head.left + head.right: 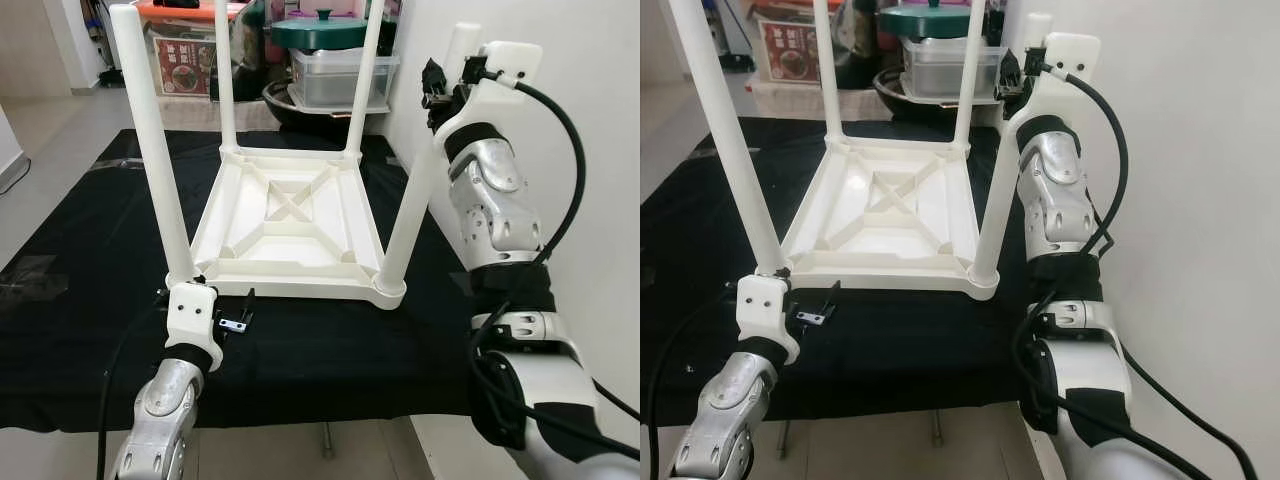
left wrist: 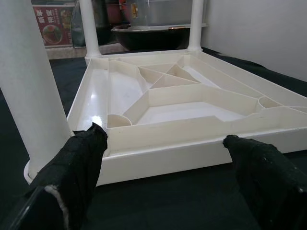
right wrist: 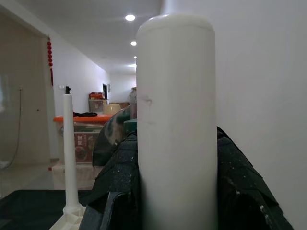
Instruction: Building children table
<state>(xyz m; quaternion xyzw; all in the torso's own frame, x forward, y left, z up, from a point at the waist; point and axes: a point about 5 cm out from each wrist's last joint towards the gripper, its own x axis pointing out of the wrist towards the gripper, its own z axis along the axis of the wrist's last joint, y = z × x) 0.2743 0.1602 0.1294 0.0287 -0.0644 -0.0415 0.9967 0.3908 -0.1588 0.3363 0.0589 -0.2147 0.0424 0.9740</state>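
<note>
white plastic table [image 1: 290, 225] upturned; right end effector [image 3: 175, 191] grips leg [image 1: 420, 190].

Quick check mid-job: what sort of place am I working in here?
Most likely a lived-in home, a living or storage area. The upturned table lies on a black mat on a work table, with stacked plastic boxes and a lidded pot against the far wall. Recessed ceiling lights suit a flat.

A small white plastic children's table [image 1: 290, 225] lies upside down on a black cloth, its ribbed, cross-braced underside facing up and four round white legs [image 1: 150, 140] standing upright at the corners.
</note>
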